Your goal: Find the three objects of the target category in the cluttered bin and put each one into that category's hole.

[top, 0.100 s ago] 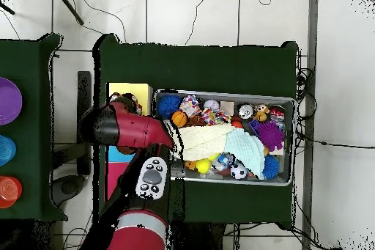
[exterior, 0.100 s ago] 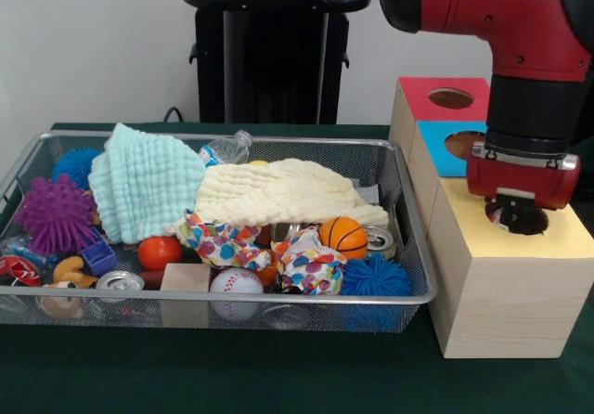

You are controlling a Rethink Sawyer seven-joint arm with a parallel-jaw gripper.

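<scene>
1. Gripper point(exterior, 0.100 s ago: 516, 214) hung over the hole point(exterior, 0.100 s ago: 520, 219) in the yellow top of the box point(exterior, 0.100 s ago: 506, 303), right at its mouth. Something with red and white colouring showed at the tip, possibly a held item; could not tell what, nor whether the fingers were spread or closed.
2. Box had three coloured tops in a row: yellow nearest, blue point(exterior, 0.100 s ago: 455, 147) in the middle, red point(exterior, 0.100 s ago: 445, 98) farthest. One hole in each.
3. Key relation: the bin point(exterior, 0.100 s ago: 223, 298) lay beside the box, to the left of the gripper in the front view. Any further target sat that way, lower than the box top. Judged the arm would have to rise, cross the bin's rim, then drop.
4. Target category not certain. If balls, candidates showed along the near side of the bin: baseball point(exterior, 0.100 s ago: 235, 284), basketball point(exterior, 0.100 s ago: 343, 236), a plain orange ball point(exterior, 0.100 s ago: 160, 252).
5. Counts in the bin, front view: two cloths, a pale green one point(exterior, 0.100 s ago: 144, 187) and a cream one point(exterior, 0.100 s ago: 278, 191), spread over the middle and hiding what lay beneath. Three spiky balls: purple point(exterior, 0.100 s ago: 56, 213), blue at far left point(exterior, 0.100 s ago: 74, 163), blue at near right point(exterior, 0.100 s ago: 376, 275). One wood block point(exterior, 0.100 s ago: 186, 279). One clear bottle point(exterior, 0.100 s ago: 227, 147). At least two cans, one at point(exterior, 0.100 s ago: 121, 284).
6. Overhead view showed the arm point(top, 0.100 s ago: 135, 130) reaching over the box, with the bin beside it.
</scene>
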